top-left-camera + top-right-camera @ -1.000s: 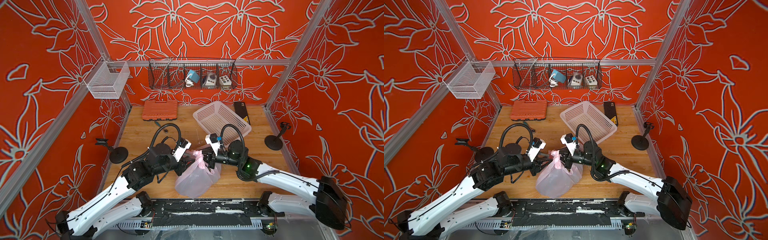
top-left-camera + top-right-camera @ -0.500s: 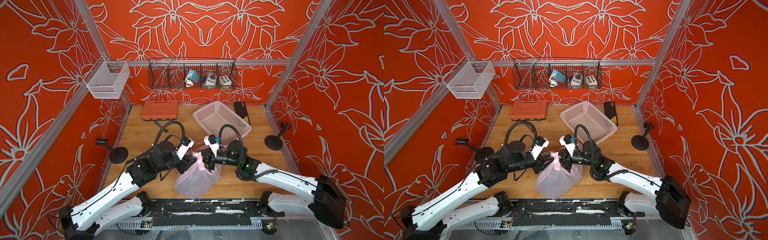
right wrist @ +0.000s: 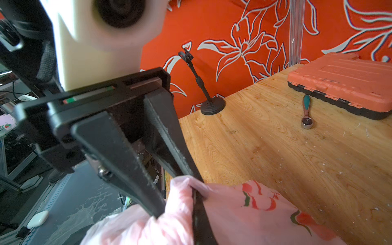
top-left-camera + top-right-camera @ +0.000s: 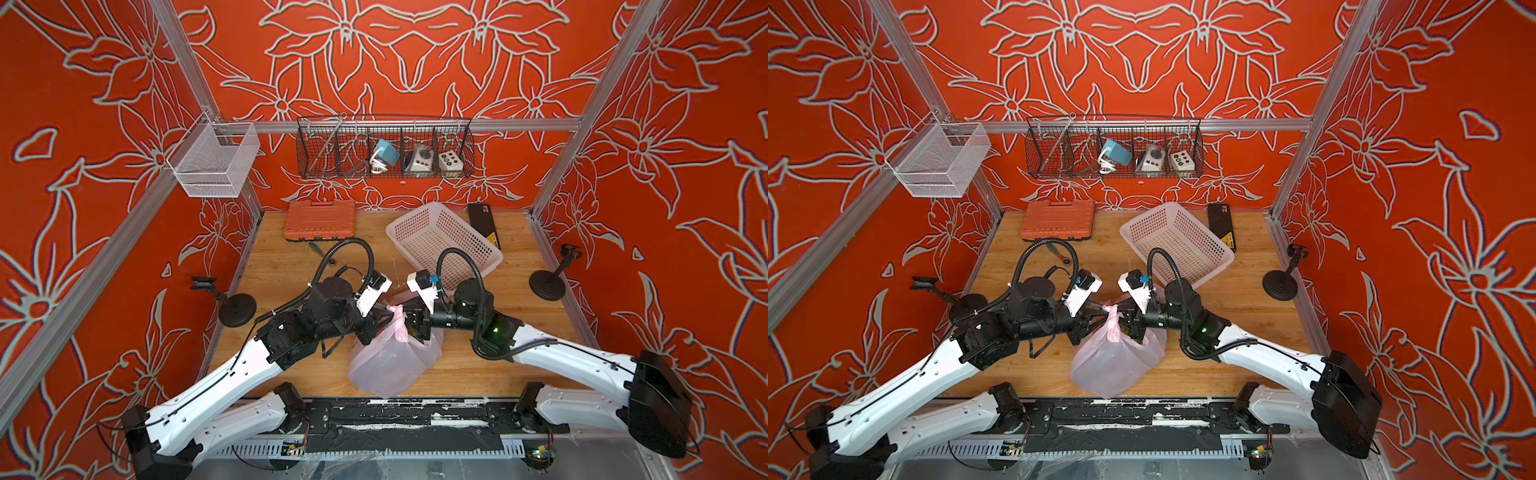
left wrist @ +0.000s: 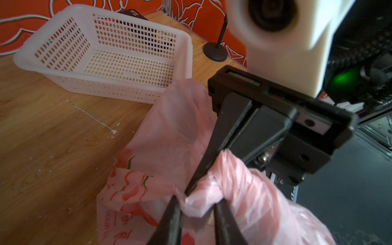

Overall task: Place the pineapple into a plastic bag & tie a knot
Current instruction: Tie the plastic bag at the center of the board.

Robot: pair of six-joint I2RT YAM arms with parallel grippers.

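Observation:
The pale-pink plastic bag (image 4: pixel 390 365) (image 4: pixel 1113 365) stands bulging on the wooden table near its front edge, its gathered handles twisted up between both grippers. My left gripper (image 4: pixel 386 318) (image 5: pixel 195 201) comes in from the left, its two fingers closed on a wad of handle plastic. From the right, my right gripper (image 4: pixel 409 318) (image 3: pixel 198 203) is shut on another pink handle strip right beside it. The tips of both grippers nearly touch. The printed bag wall (image 5: pixel 165 137) (image 3: pixel 265 216) hangs below them. The pineapple is hidden. I cannot make out a knot in the bunched plastic.
A white perforated basket (image 4: pixel 440 241) lies tilted behind the right arm, with a black box (image 4: pixel 484 224) behind it. An orange tool case (image 4: pixel 320 220) and a ratchet wrench (image 3: pixel 306 112) sit at the back. Black stands (image 4: pixel 237 307) (image 4: pixel 548 282) flank the table.
My left gripper has stayed at the bag's handles and its jaws have narrowed onto the bunched plastic. The right gripper has kept its hold in place.

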